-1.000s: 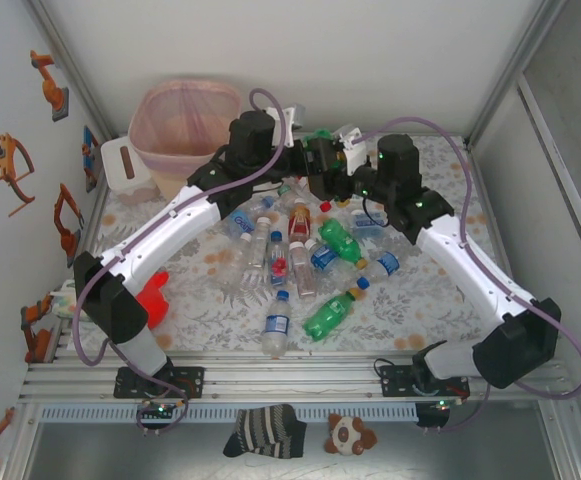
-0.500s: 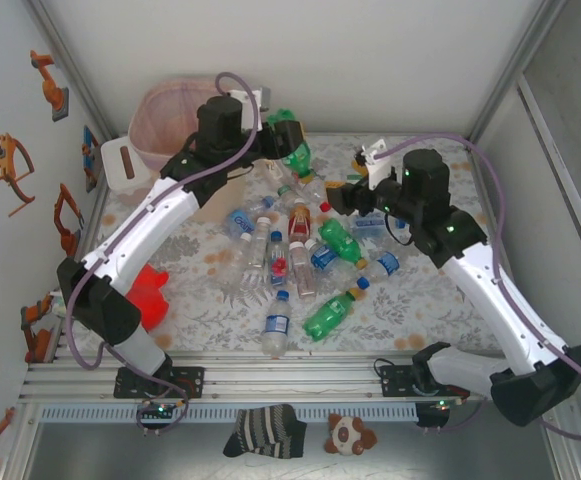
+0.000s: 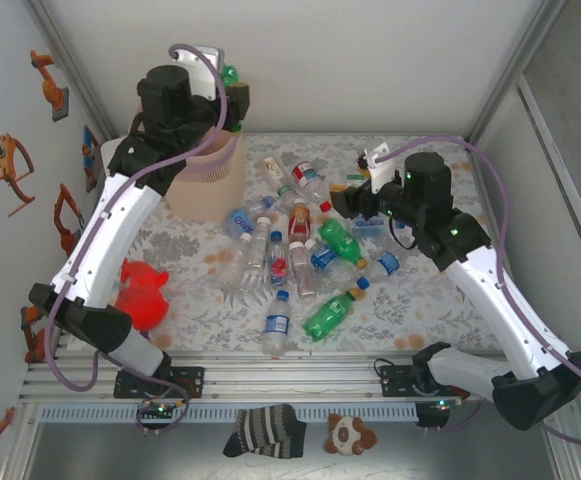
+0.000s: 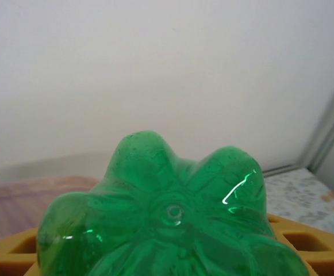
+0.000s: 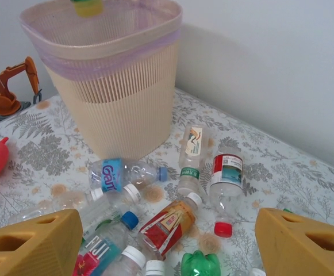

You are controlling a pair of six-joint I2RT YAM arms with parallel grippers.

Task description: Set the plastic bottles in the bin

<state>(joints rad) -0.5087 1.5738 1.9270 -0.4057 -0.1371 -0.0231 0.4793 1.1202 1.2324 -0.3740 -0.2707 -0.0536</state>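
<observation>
The bin (image 3: 206, 184) is a beige ribbed basket with a pink liner, at the back left; it also stands in the right wrist view (image 5: 110, 80). High above its rim my left gripper (image 3: 226, 92) is shut on a green plastic bottle (image 3: 230, 73). The bottle's lobed base (image 4: 167, 213) sits between the yellow fingers (image 4: 8, 259). Several plastic bottles (image 3: 290, 250) lie heaped mid-table, clear, green and amber (image 5: 169, 224). My right gripper (image 3: 355, 200) hovers open over the heap's back edge, and the gap between its yellow fingers (image 5: 29, 247) holds nothing.
A red plush toy (image 3: 140, 295) lies at the left beside the left arm. A green bottle (image 3: 328, 312) and a clear one (image 3: 276, 330) lie nearest the front edge. A sock (image 3: 263, 430) and a small plush (image 3: 350, 435) sit below the rail.
My left arm has swung the green bottle from the back middle of the table up and left to above the bin. The right gripper has drawn back to the right and stands open.
</observation>
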